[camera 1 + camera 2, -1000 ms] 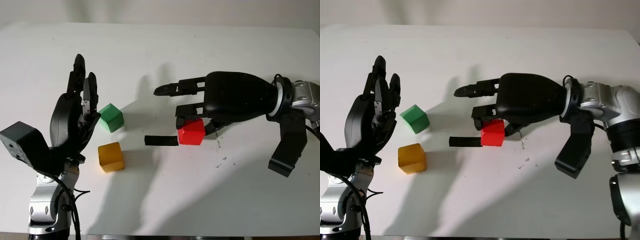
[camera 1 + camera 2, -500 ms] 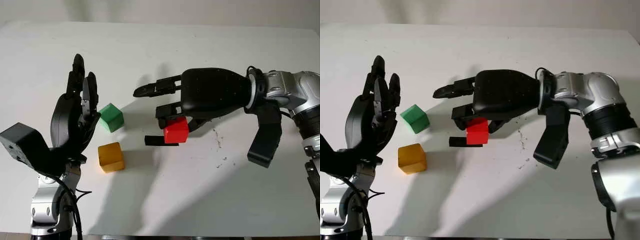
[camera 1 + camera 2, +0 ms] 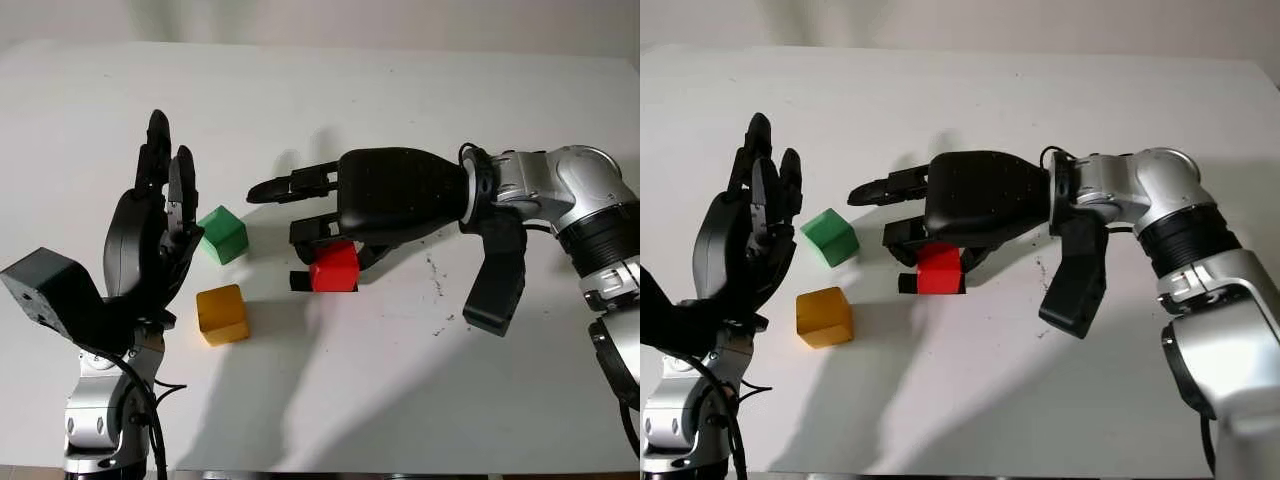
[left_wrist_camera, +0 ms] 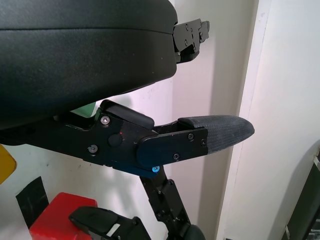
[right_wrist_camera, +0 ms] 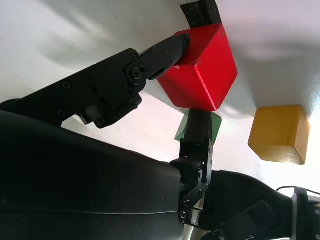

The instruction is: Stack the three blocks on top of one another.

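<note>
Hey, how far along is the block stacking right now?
Nothing is stacked so far. In hand: the right hand grips the red block above a strip of black tape on the white table. The green block and yellow block sit apart on the table, single. The left hand is open, raised beside them. All three blocks have yet to be stacked.

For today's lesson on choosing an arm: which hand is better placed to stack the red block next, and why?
Right. The right hand already grips the red block, near the green block and yellow block. The left hand is open.
</note>
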{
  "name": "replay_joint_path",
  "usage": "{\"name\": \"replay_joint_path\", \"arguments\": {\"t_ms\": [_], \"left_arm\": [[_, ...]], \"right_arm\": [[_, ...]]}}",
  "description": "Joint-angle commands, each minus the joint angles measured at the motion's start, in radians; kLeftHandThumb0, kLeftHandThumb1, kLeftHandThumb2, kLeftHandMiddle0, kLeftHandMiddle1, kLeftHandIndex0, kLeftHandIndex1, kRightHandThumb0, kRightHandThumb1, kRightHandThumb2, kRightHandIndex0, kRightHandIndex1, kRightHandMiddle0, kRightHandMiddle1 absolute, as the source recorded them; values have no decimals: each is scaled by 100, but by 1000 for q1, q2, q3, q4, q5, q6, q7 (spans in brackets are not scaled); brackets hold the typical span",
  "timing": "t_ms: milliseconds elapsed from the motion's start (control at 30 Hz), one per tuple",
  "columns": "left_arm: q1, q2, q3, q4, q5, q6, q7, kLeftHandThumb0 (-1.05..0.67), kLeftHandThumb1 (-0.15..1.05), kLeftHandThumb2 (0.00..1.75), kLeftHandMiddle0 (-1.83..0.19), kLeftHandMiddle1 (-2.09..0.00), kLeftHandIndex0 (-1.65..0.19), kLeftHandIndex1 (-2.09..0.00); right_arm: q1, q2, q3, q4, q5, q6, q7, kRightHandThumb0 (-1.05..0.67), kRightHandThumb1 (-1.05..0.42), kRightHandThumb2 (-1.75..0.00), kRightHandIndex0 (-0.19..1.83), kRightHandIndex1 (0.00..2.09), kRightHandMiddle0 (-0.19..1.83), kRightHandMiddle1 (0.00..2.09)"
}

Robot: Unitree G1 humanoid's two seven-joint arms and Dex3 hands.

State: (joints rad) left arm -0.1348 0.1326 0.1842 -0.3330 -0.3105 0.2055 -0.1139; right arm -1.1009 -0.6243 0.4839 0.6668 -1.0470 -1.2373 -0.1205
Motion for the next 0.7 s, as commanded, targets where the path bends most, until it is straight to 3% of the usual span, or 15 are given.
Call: {"name": "replay_joint_path", "arguments": {"t_ms": [0, 333, 667], "left_arm": [[12, -4, -2, -22, 1, -10, 0, -75, 105, 57, 19, 0, 19, 0], [12, 2, 0, -23, -3, -10, -10, -74, 105, 58, 19, 0, 19, 0], [8, 3, 2, -22, -7, -3, -10, -74, 105, 58, 19, 0, 19, 0]], "right_arm": [[-14, -1, 12, -8, -15, 10, -30, -36, -98, -6, 16, 3, 41, 146], [-23, -13, 69, -21, -101, 34, -124, -42, -98, -6, 20, 5, 44, 149], [-17, -18, 87, -2, -74, 24, -126, -42, -98, -5, 20, 6, 46, 149]]}}
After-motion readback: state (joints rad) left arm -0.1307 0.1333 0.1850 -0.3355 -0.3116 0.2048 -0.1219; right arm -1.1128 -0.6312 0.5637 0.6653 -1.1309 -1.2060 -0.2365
